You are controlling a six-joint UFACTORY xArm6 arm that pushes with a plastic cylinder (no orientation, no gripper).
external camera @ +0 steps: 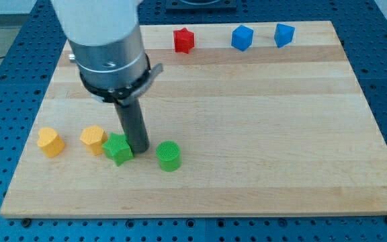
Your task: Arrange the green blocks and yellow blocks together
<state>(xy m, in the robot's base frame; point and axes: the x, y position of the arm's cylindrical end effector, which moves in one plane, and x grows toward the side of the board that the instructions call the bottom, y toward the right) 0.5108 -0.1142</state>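
We judge the job mostly done: the green star point(118, 149) touches one yellow block point(93, 139), with the other yellow block point(50, 142) just left. The ribbed green cylinder point(169, 156) still sits apart, right. Our tip point(140, 148), a plain rod gripping nothing, touches the star's right side. Blocks look matte plastic on pale wood point(247, 101).

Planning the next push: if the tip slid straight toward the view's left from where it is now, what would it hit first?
My tip sits beside the green star block, so it would meet that first, probably shoving it into the yellow block just beyond.
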